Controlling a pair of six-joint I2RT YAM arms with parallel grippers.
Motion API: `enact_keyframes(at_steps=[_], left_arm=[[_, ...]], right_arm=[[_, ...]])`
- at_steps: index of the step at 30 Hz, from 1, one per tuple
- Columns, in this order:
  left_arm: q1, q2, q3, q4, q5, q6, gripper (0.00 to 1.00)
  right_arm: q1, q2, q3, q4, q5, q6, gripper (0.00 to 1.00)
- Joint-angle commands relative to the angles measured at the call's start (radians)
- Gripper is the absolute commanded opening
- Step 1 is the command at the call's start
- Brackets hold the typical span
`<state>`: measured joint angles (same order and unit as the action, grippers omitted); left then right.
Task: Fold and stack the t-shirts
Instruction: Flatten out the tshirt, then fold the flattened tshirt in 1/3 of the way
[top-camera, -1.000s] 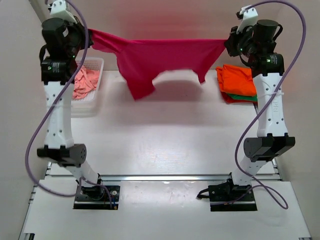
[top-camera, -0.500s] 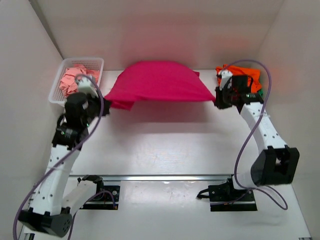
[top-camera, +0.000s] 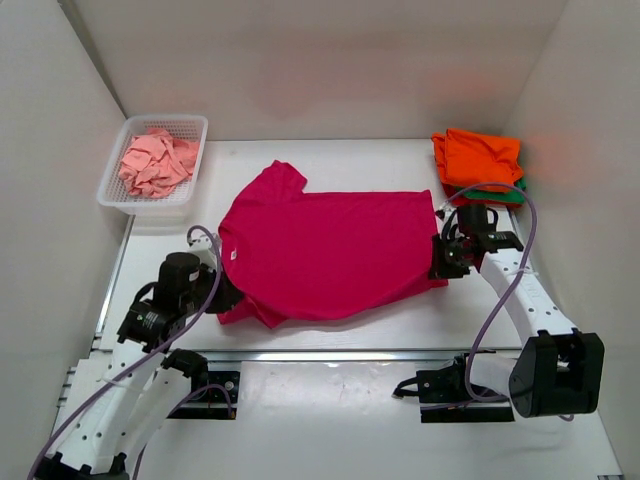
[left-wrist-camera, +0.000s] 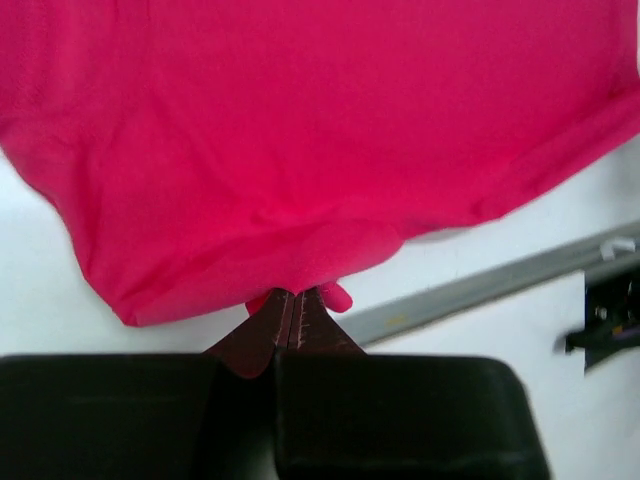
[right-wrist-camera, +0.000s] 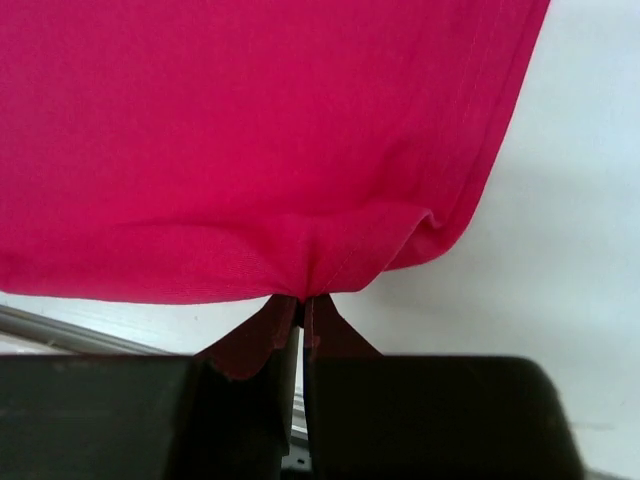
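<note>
We make out a small white tag (top-camera: 233, 254) at the collar of the magenta-pink cloth t-shirt (top-camera: 330, 250), too small to read. The white plastic mesh basket (top-camera: 145, 207) holds a crumpled pale salmon-pink shirt (top-camera: 155, 165). The magenta shirt lies spread between the arms, long axis left to right, collar leftward. The left gripper (left-wrist-camera: 291, 312) pinches its near-left edge and the right gripper (right-wrist-camera: 301, 308) its hem corner. A folded orange shirt (top-camera: 480, 155) tops a green one (top-camera: 510, 197).
</note>
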<state>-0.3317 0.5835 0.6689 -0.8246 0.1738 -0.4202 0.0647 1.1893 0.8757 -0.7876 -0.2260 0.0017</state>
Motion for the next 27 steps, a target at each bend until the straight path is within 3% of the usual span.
enact_keyframes(at_steps=[1, 5, 15, 27], left_arm=[[-0.039, -0.034, -0.031, -0.065, 0.046, -0.045, 0.00], [-0.009, -0.060, -0.046, -0.094, 0.052, -0.016, 0.00], [0.065, 0.050, 0.012, 0.062, 0.024, -0.014, 0.00], [0.077, 0.156, 0.021, 0.223, -0.055, -0.026, 0.00]], right_arm=[[-0.016, -0.045, -0.043, -0.062, 0.008, 0.047, 0.00], [0.001, -0.062, -0.037, -0.111, 0.022, 0.057, 0.00], [-0.063, 0.009, -0.037, -0.095, -0.010, 0.029, 0.00], [-0.143, 0.036, -0.070, -0.021, -0.026, 0.012, 0.00]])
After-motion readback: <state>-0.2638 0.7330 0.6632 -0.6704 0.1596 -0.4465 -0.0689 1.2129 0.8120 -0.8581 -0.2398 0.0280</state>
